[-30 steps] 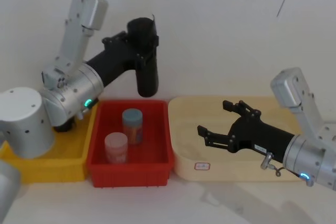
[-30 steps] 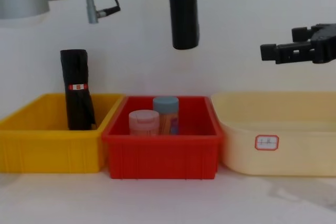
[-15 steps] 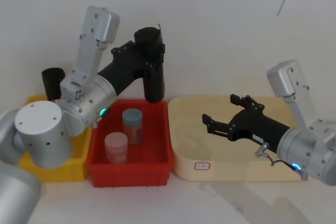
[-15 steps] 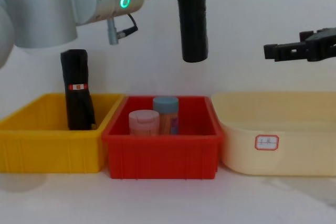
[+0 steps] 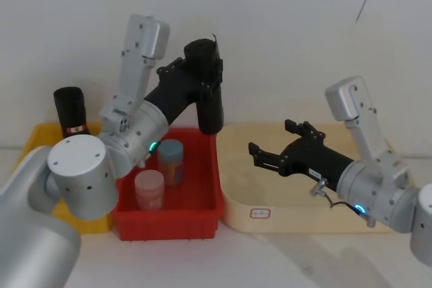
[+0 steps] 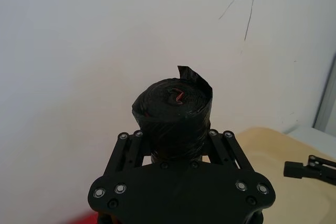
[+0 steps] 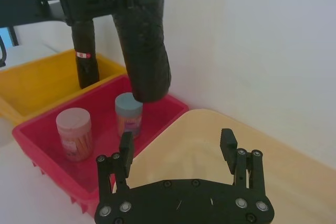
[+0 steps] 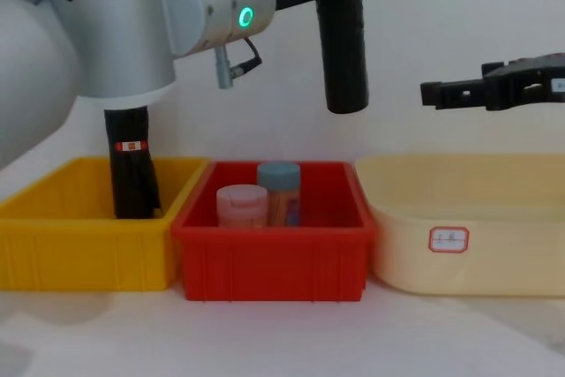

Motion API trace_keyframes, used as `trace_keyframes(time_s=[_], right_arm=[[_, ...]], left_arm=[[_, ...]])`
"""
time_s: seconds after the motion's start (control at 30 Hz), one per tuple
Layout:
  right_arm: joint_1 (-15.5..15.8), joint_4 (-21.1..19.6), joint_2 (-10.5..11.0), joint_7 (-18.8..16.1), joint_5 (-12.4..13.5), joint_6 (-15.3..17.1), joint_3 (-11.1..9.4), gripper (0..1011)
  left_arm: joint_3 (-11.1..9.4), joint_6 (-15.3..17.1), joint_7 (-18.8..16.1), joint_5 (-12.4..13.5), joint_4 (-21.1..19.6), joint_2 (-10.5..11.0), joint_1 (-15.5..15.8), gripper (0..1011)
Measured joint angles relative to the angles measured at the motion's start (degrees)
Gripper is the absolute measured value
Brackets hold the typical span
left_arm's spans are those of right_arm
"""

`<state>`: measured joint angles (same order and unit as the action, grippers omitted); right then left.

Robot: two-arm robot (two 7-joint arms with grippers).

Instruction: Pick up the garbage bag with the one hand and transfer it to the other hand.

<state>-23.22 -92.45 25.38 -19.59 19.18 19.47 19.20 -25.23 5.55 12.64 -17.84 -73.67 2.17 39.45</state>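
A black garbage bag [image 5: 210,111] roll hangs upright in the air with my left gripper [image 5: 201,80] shut on its upper part. It sits over the back right corner of the red bin [image 5: 169,222]. Its rolled top end [image 6: 173,100] rises between the left fingers. The chest view has the roll [image 8: 344,59] well above the bin. My right gripper [image 5: 270,138] is open and empty, level over the cream tub [image 5: 270,219]. It points at the roll [image 7: 147,45] from a short distance to its right. Another black roll [image 5: 71,112] with a red-and-white band stands in the yellow bin [image 8: 88,249].
Two jars stand in the red bin: a pink-lidded one [image 5: 149,190] in front and a blue-lidded one [image 5: 170,160] behind. The three bins sit side by side against a white wall. White table runs along their front.
My left arm has carried the roll to the right, from over the red bin's middle toward the cream tub. The right gripper has shifted left toward it and stays open.
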Motion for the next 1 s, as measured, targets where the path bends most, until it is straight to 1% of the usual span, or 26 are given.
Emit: trace_keyframes(time_s=[0.13, 0.27, 0.57, 0.63, 0.8, 0.83, 1.0], right_arm=[[-0.5, 0.8, -0.7, 0.5, -0.9, -0.7, 0.5, 1000], [-1.0, 1.5, -1.3, 0.9, -1.9, -1.6, 1.1, 999], [-2.8, 3.3, -2.9, 2.3, -5.3, -4.4, 2.9, 999], [-2.9, 3.5, -3.0, 2.3, -5.5, -4.6, 3.0, 1000], [-4.1, 5.2, -4.4, 2.4, -6.6, -6.1, 3.8, 999], [-4.1, 5.2, -4.4, 2.4, -6.6, -6.1, 3.8, 1000], [-4.9, 7.1, -6.0, 2.0, -6.7, -7.4, 4.2, 1000]], left_arm=[[0.0, 0.7, -0.7, 0.2, 0.7, -1.0, 0.1, 468], [-0.1, 1.2, -0.9, 0.3, 1.0, -1.6, 0.2, 468], [-0.3, 2.2, -0.9, 0.5, 1.1, -2.5, 0.1, 468], [-0.3, 2.3, -0.8, 0.5, 1.1, -2.6, 0.0, 468], [-0.2, 2.4, -0.6, 0.5, 0.9, -3.0, -0.3, 468], [-0.1, 2.4, -0.5, 0.5, 0.9, -3.0, -0.4, 468], [0.0, 2.2, -0.4, 0.6, 0.7, -3.3, -0.7, 468]])
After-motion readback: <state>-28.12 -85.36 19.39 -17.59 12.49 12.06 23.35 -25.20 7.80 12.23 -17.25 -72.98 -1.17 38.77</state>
